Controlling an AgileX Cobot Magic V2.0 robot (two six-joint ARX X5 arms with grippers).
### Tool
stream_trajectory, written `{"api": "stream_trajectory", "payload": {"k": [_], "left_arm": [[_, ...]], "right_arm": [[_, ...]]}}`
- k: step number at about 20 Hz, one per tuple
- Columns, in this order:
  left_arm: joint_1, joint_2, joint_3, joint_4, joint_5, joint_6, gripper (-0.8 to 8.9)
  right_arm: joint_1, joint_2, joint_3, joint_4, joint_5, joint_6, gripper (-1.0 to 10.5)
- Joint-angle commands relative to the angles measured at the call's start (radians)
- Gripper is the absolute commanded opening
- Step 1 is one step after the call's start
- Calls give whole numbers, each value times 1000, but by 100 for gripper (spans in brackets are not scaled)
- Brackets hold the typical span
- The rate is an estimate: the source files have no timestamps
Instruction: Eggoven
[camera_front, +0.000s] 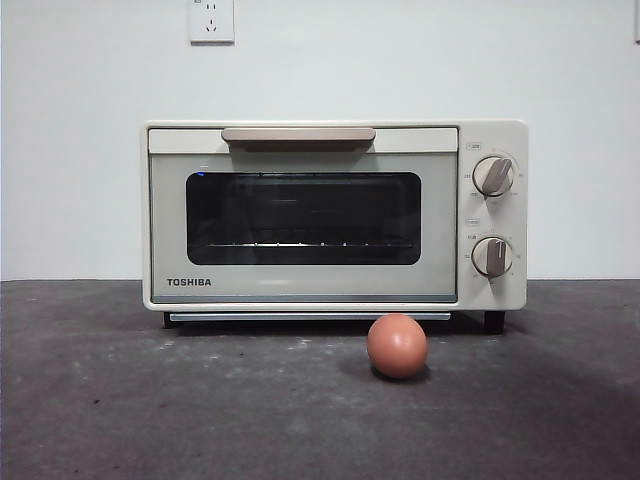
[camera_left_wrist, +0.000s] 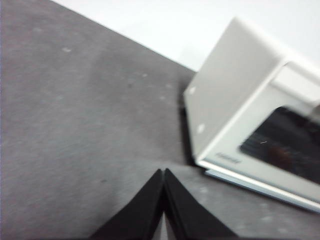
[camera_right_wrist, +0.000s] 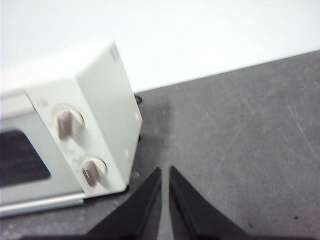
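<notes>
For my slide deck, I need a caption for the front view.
Reddish-brown egg resting on the dark table before the closed cream TOSHIBA toaster oven; no arm in view.

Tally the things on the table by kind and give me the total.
Toaster oven: 1
Egg: 1
Total: 2

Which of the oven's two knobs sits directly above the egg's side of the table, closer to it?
The lower knob: it sits under the upper knob on the oven, nearer the egg on the table.
</notes>
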Motion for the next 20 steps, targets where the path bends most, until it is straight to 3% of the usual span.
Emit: {"api": "stream_trajectory", "payload": {"k": [1,7,14,20], "left_arm": [[0,50,82,-21,50,-27,7],[0,215,266,-135,189,45,7],[0,383,459,-322,367,214,7],[-1,463,549,-492,447,331,7]], "right_arm": [[3,43,69,-38,-19,30,5],[3,206,269,-190,-145,-28,5],[13,428,531,-515,-342,-200,5],[64,551,691,-757,-403,-311,5]]}}
